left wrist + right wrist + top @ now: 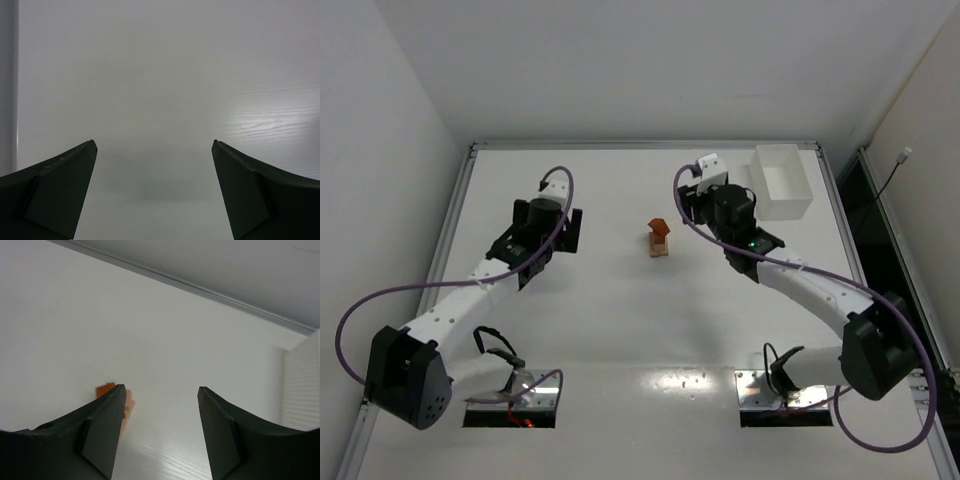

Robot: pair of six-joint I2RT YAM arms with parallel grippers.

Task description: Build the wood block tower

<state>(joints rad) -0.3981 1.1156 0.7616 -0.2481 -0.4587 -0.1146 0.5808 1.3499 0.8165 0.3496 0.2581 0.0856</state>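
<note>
The wood block tower [661, 239] stands in the middle of the table, pale tan pieces below and a reddish-brown piece on top. My right gripper [696, 205] is open and empty, a little to the right of the tower. In the right wrist view the tower [129, 403] peeks out from behind my left finger, and the gripper [160, 390] holds nothing. My left gripper [568, 231] is open and empty, well left of the tower. The left wrist view shows its gripper [155, 145] over bare table only.
A white rectangular bin [781, 181] stands at the back right, just beyond my right gripper; its wall [302, 385] shows at the right edge of the right wrist view. The table's raised rim [640, 145] runs along the back.
</note>
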